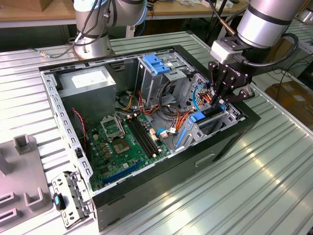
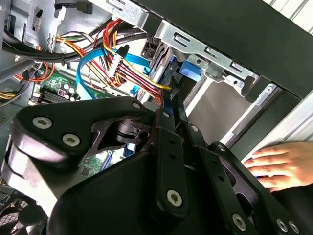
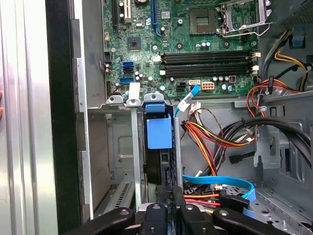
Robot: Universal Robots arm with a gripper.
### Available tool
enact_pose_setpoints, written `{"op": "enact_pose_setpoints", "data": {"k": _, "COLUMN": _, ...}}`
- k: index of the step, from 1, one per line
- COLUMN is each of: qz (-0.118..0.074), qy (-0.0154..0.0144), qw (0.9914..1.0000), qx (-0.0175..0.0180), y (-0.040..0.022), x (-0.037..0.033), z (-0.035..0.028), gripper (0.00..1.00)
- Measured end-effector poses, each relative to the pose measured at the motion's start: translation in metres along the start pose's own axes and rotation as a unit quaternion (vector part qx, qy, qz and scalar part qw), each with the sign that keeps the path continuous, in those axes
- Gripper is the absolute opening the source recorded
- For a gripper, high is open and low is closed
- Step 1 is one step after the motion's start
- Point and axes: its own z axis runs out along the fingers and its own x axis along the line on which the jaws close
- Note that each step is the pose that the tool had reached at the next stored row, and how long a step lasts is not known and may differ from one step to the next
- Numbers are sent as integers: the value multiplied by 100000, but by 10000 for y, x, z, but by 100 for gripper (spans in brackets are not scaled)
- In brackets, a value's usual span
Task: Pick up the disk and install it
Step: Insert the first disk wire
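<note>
The disk (image 1: 198, 117) stands on edge in the metal bay at the case's front corner, on the exterior view's right. Its blue carrier tab (image 3: 159, 131) and dark edge show in the first wrist view between silver rails. My gripper (image 1: 218, 104) reaches down into that bay. Its black fingers (image 3: 175, 192) sit nearly closed right at the disk's near end, with its edge pinched between them. In the second wrist view the gripper (image 2: 172, 95) points at the blue carrier (image 2: 188, 68) among the bay's metal brackets.
The open computer case (image 1: 161, 171) lies on a ribbed metal table. Inside are a green motherboard (image 1: 122, 142), a grey power supply (image 1: 90, 81), a drive cage with a blue top (image 1: 156, 63) and bundled cables (image 2: 117, 63). A person's hand (image 2: 274, 164) rests beside the case.
</note>
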Motion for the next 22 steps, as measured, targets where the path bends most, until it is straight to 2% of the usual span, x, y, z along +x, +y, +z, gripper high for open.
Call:
{"op": "enact_pose_setpoints", "data": {"k": 4, "qz": 0, "qy": 11, "qw": 100000, "qx": 0, "y": 0, "x": 1, "z": 17, "gripper": 16}}
{"op": "enact_pose_setpoints", "data": {"k": 22, "qz": 675, "qy": 6, "qw": 99998, "qx": -27, "y": 1, "x": -24, "z": 21, "gripper": 16}}
